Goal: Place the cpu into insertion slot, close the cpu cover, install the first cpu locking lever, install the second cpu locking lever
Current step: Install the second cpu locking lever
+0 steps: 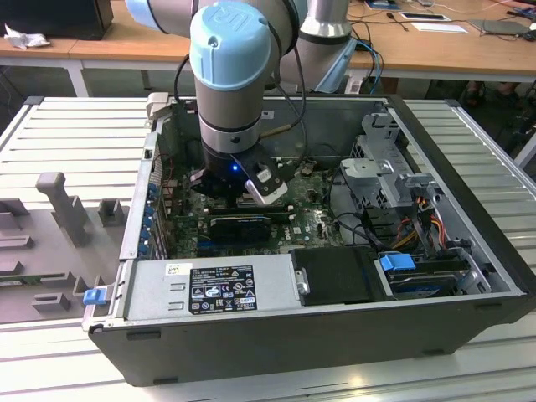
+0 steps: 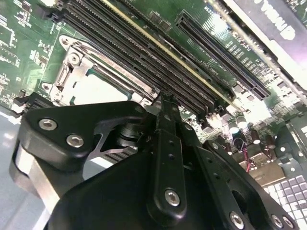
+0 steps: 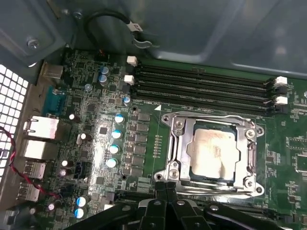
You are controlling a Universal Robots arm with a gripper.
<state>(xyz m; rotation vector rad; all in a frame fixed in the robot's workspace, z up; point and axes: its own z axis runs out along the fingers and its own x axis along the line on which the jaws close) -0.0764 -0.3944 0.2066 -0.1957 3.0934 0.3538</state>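
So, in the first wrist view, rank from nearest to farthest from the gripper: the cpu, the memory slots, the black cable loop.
1. The cpu, seated in the insertion slot just beyond the gripper.
2. The memory slots, past the socket.
3. The black cable loop, on the case wall behind the board.

Pale silvery-beige cpu [image 3: 212, 149], silvery cpu cover [image 3: 175, 143], seemingly green motherboard [image 3: 144, 139]
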